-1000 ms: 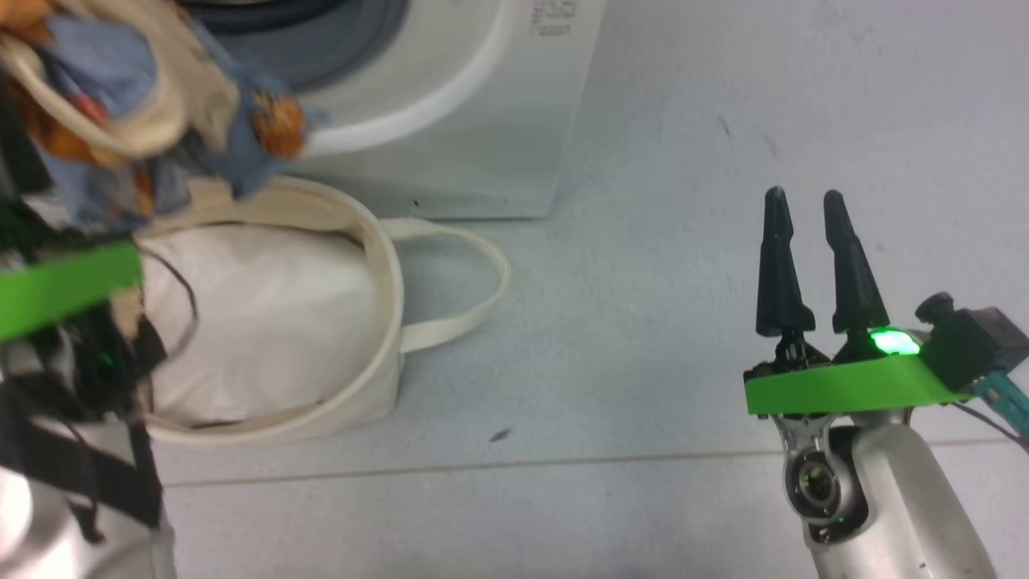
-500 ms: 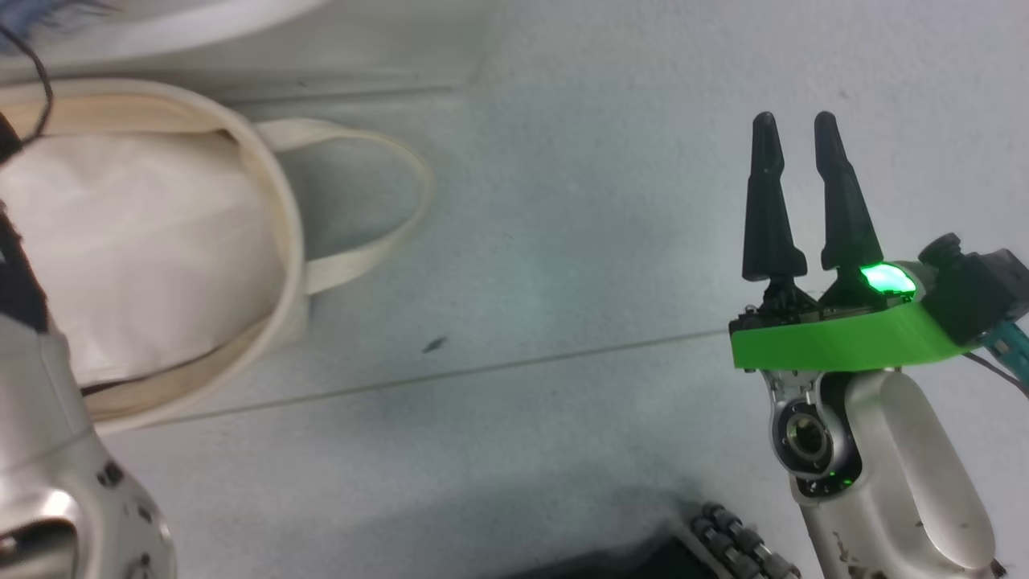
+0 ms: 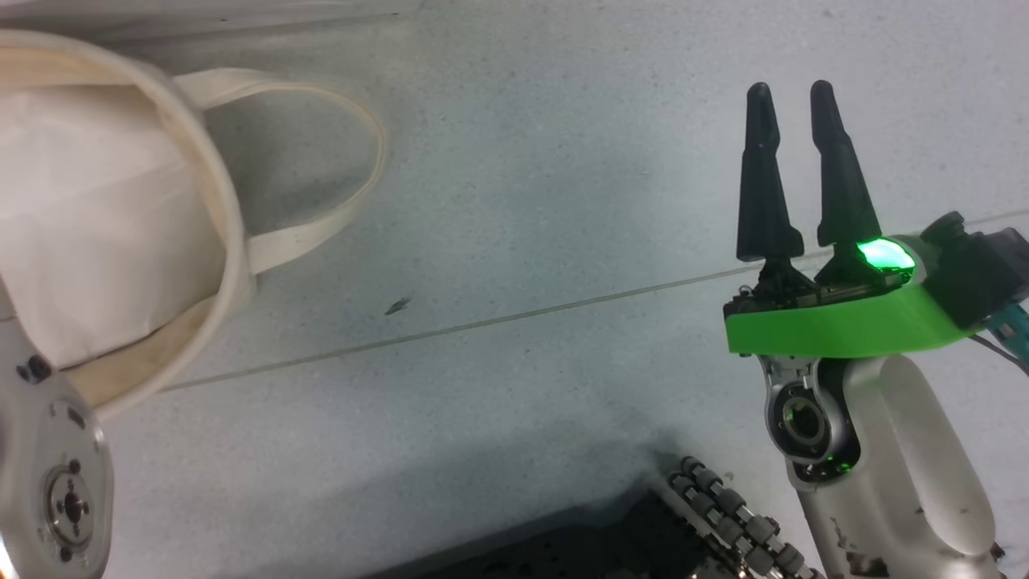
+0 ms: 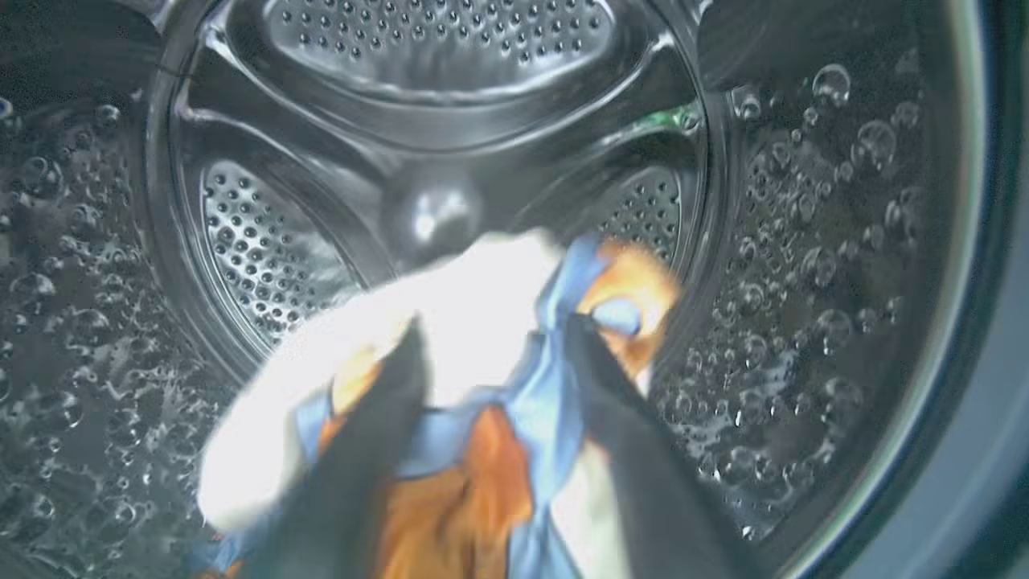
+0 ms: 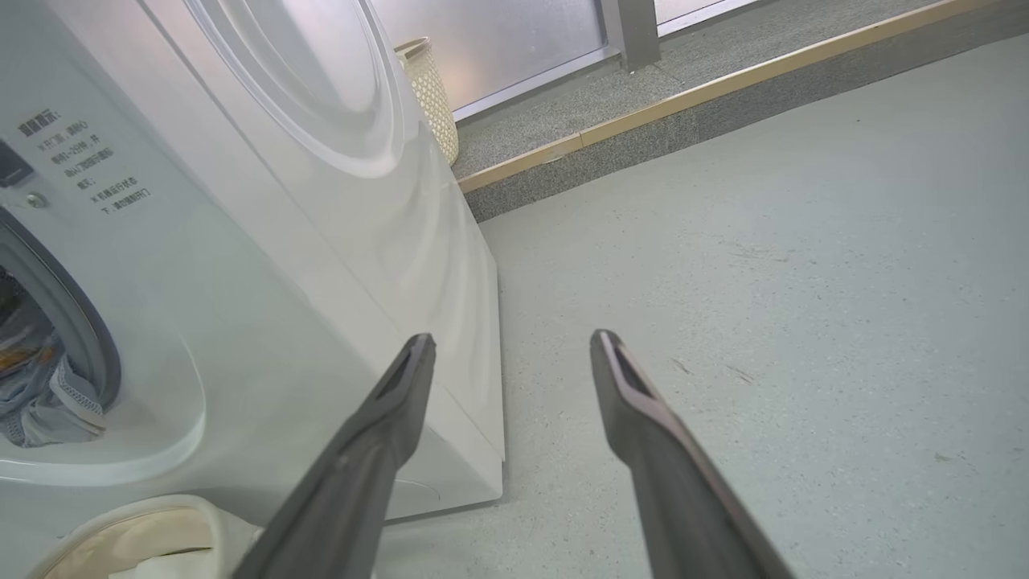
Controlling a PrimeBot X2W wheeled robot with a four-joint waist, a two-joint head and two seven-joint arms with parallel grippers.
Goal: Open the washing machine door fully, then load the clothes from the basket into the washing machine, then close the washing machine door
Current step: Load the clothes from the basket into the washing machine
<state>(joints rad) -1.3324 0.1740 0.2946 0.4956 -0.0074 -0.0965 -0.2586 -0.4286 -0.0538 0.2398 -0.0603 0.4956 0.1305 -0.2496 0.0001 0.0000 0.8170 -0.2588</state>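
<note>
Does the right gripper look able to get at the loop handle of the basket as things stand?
Probably yes. The right gripper has open jaws, and bare floor lies between it and the loop handle of the basket; nothing blocks the way. Arm length I cannot judge.

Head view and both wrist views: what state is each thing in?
washing machine: open, drum exposed
left gripper: open, inside the drum
clothes: in the drum, between the left gripper's fingers
right gripper: open, empty
basket: upright on the floor, white bundle inside
</note>
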